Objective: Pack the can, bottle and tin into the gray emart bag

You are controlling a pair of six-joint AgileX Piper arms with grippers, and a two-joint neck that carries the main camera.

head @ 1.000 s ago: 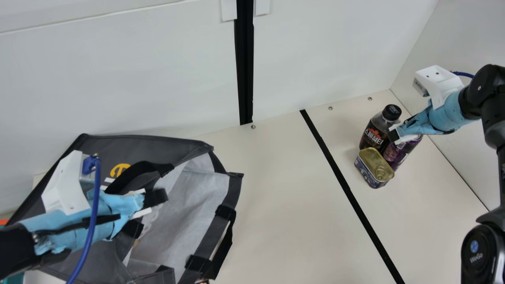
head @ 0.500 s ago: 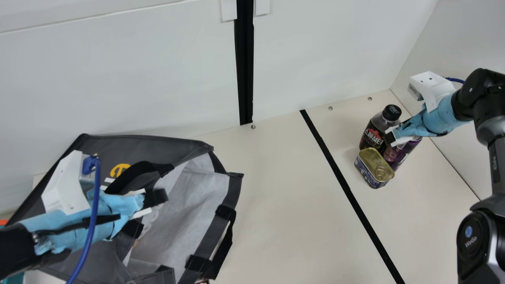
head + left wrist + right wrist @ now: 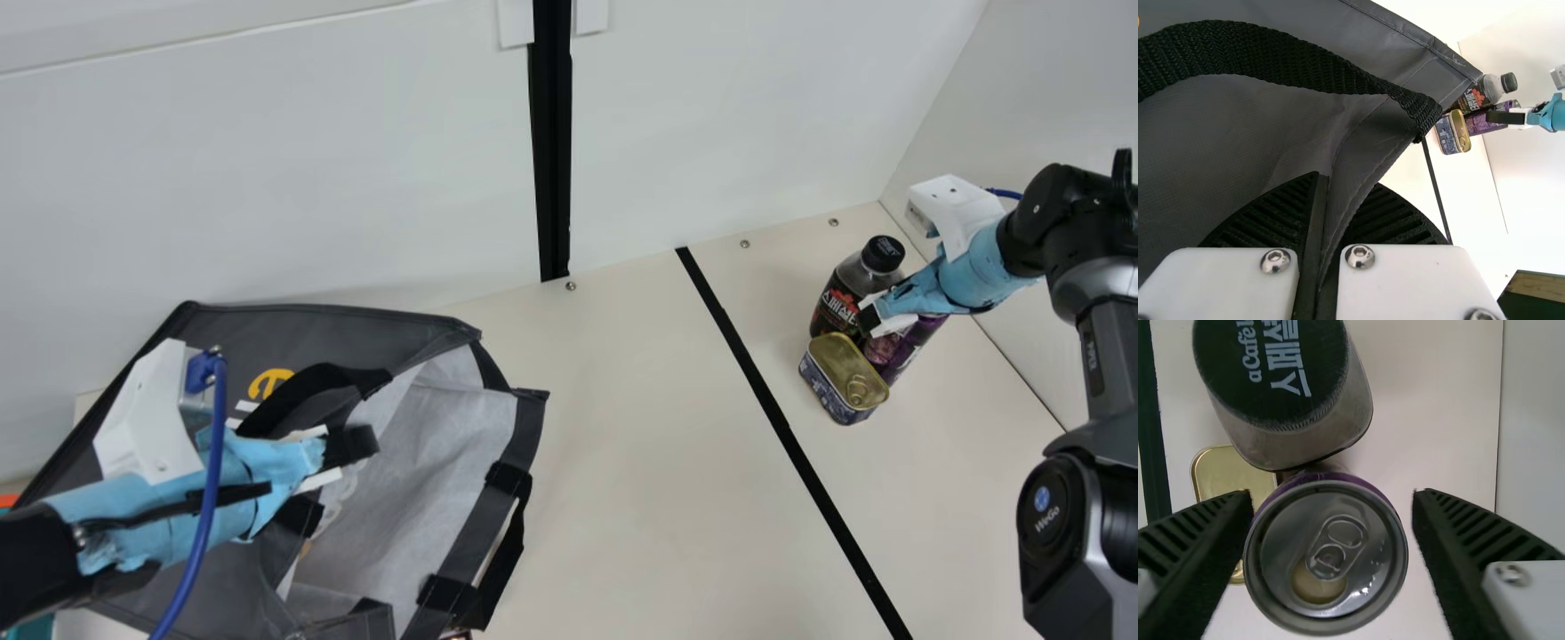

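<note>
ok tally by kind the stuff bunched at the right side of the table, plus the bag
bottle: 1
purple can: 1
tin: 1
gray bag: 1
total: 4

The cream table bears the gray bag at nine o'clock and, toward two o'clock, the upright bottle, purple can and pull-tab tin, clustered. A black stripe runs from twelve to four o'clock.
</note>
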